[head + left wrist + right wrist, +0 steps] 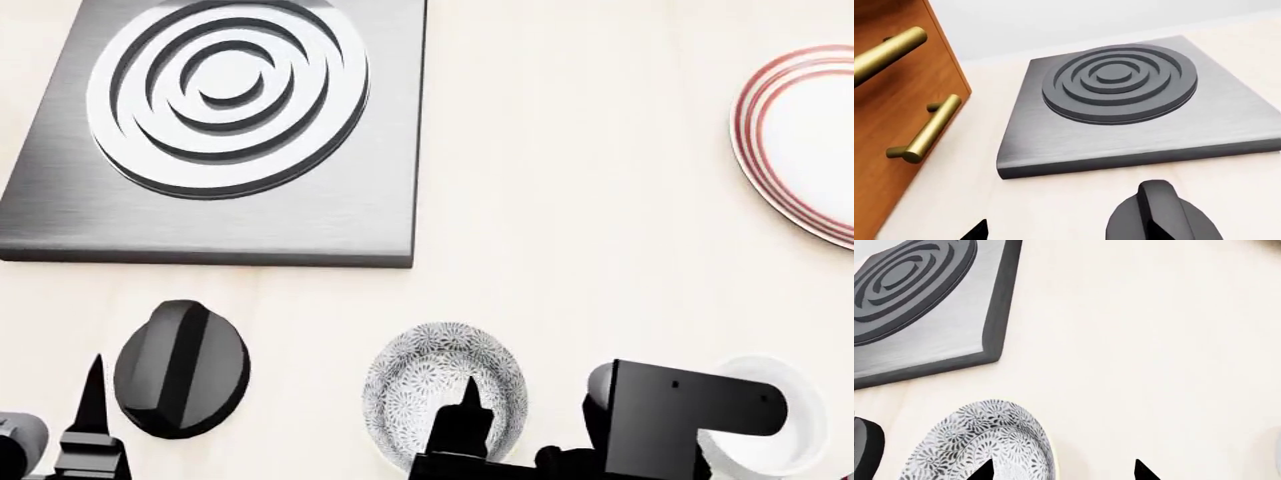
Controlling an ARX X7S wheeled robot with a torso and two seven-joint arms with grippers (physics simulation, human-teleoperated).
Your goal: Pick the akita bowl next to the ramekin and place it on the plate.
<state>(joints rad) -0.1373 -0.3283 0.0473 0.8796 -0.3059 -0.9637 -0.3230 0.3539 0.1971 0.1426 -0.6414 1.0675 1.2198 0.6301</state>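
Speckled akita bowl (984, 442) has one of the right fingers (981, 471) over its rim.

No readable text, labels, brand names, numbers or signs appear in any of the three views.
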